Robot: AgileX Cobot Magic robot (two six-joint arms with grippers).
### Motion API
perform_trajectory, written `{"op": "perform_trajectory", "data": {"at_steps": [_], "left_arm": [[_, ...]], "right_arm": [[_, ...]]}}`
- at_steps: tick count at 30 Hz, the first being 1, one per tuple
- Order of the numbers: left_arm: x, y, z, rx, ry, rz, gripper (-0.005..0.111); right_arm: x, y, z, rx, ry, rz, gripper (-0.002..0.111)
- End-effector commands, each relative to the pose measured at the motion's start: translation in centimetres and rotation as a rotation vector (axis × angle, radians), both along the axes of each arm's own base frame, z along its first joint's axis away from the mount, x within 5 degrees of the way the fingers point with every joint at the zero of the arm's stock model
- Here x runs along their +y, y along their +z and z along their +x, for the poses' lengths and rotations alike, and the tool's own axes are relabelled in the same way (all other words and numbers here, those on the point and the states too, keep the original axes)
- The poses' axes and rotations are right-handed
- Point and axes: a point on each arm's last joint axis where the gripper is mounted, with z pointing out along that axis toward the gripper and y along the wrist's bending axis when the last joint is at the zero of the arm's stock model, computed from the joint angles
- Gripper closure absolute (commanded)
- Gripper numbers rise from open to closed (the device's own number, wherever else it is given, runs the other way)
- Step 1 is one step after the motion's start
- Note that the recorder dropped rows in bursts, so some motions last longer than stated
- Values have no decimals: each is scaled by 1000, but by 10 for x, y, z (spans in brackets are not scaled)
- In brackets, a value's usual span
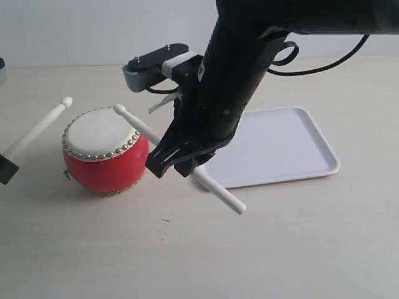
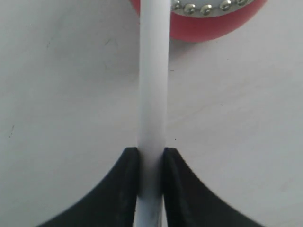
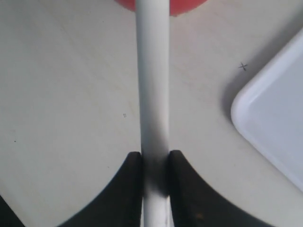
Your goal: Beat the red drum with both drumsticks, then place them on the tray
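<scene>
pale counter [image 1: 262,249] carries the red drum [image 1: 103,156], with the tray [image 1: 293,143] at its three o'clock, bare. the left tool [image 2: 151,153] is clamped on the left drumstick [image 1: 37,128], whose tip hangs off the drum's ten o'clock side, clear of the skin. the right tool [image 3: 155,156] is clamped on the right drumstick [image 1: 140,124], tip at the skin's one o'clock edge; touching or just above, i cannot tell. beating looks the step in hand; neither stick is on the tray yet.

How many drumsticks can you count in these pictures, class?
2. One drumstick is clamped in the left gripper, left of the red drum. The other drumstick is clamped in the right gripper, its tip over the drum's skin. None appear hidden.
</scene>
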Motion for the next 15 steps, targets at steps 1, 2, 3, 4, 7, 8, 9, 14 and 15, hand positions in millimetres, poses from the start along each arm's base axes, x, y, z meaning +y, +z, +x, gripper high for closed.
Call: {"op": "perform_trajectory", "data": {"at_steps": [1, 2, 3, 4, 7, 8, 9, 14, 15], "left_arm": [[-5, -1, 5, 17, 12, -50, 107], [-6, -1, 6, 22, 7, -55, 107], [-7, -1, 6, 26, -3, -63, 107], [-7, -2, 6, 29, -7, -65, 107], [-7, -2, 6, 31, -9, -64, 107], [-7, -2, 6, 31, -9, -64, 107], [-7, -2, 6, 31, -9, -64, 107], [-7, -2, 4, 45, 1, -64, 107], [-7, -2, 4, 47, 2, -63, 107]], "right_arm": [[5, -11, 9, -1, 6, -14, 108], [6, -11, 11, 0, 5, -11, 108], [7, -10, 12, -5, 5, -8, 108], [9, -9, 14, -4, 1, 5, 108], [13, 0, 18, -18, 2, 21, 108], [14, 3, 20, -27, 3, 28, 108], [15, 5, 21, -34, 3, 33, 108], [19, 13, 26, -62, 0, 54, 108], [20, 13, 28, -67, -5, 54, 108]]}}
